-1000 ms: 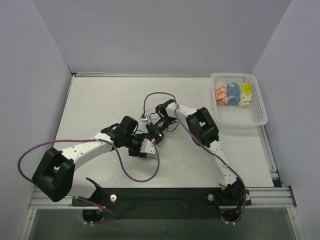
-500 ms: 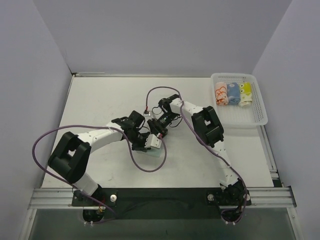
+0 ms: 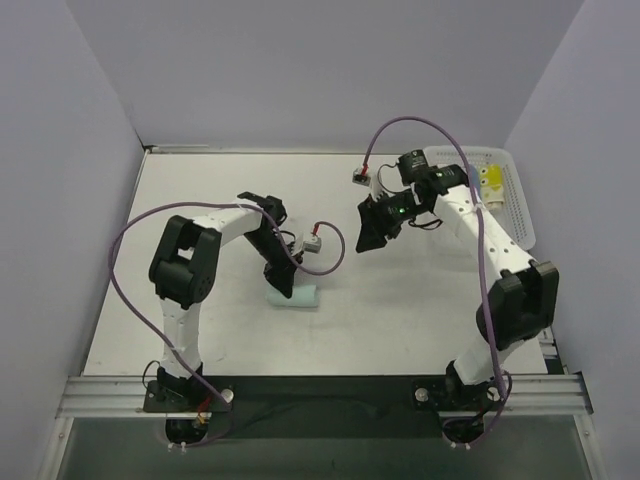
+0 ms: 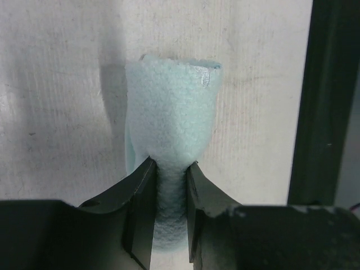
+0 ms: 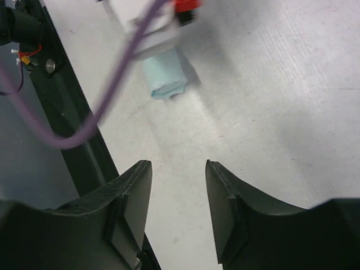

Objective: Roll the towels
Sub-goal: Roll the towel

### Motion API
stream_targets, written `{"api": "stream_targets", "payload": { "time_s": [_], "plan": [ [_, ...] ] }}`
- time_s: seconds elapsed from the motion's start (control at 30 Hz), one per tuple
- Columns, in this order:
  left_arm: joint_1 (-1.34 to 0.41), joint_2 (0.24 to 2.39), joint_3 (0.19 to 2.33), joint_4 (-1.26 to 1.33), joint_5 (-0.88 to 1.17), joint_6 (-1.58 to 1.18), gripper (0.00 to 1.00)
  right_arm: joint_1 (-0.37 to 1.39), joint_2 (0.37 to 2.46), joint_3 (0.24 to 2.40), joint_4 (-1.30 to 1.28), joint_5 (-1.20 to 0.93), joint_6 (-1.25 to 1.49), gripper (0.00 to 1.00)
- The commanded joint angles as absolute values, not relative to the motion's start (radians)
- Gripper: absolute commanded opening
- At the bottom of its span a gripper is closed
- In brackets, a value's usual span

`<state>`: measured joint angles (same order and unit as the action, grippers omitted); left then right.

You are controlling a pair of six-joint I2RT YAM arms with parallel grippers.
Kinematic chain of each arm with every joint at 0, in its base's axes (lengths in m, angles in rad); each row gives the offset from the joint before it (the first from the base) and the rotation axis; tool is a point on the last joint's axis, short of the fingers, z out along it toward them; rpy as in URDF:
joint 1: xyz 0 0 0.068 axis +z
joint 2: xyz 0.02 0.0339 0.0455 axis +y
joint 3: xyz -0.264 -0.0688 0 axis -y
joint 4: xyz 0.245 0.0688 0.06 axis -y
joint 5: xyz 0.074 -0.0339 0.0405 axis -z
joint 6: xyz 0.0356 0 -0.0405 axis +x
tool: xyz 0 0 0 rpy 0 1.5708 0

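A: One rolled mint towel (image 4: pixel 171 101) lay on the tabletop (image 3: pixel 200 220), near-centre. Left end effector (image 4: pixel 169 166)?
B: Nearly closed, pinching the roll's near end between both fingers.
A: Right end effector (image 5: pixel 178 166)?
B: Hung above the tabletop farther back, jaws apart, holding nothing.
A: Far right?
B: White basket (image 3: pixel 520 215). A yellow towel (image 3: pixel 490 178) showed inside, the arm hiding the rest.

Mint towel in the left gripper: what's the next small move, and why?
Probably keep the mint towel on the table and let go of it: it looks fully rolled, the left gripper is shut on one end, and the right gripper hangs open, well clear.
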<state>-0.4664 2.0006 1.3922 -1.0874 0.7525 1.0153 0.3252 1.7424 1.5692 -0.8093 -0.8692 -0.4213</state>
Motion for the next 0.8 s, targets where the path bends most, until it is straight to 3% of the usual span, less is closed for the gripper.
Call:
{"api": "stream_targets", "payload": {
  "time_s": [0.0,0.13,0.37,0.5,0.7,0.77],
  "plan": [
    [-0.437,2.144,1.523,-1.313,0.814,1.025,0.19,0.376,1.608,1.477,-0.859,-0.818,-0.454,0.42],
    [-0.417,2.236,1.592,-1.364,0.813,1.017,0.19,0.472,1.485,1.381,-0.844,-0.729,-0.482,0.32],
    [-0.403,2.269,1.62,-1.367,0.808,0.989,0.19,0.675,1.525,1.503,-0.856,-0.683,-0.489,0.3],
    [-0.403,2.275,1.615,-1.367,0.802,0.992,0.19,0.827,1.591,1.557,-0.839,-0.544,-0.538,0.4],
    [-0.397,2.302,1.631,-1.382,0.801,1.009,0.18,1.003,1.673,1.445,-0.522,-0.278,-0.494,0.61],
    [-0.393,2.319,1.64,-1.397,0.799,1.018,0.18,1.018,1.725,1.437,-0.497,-0.239,-0.497,0.64]
  ]
}}
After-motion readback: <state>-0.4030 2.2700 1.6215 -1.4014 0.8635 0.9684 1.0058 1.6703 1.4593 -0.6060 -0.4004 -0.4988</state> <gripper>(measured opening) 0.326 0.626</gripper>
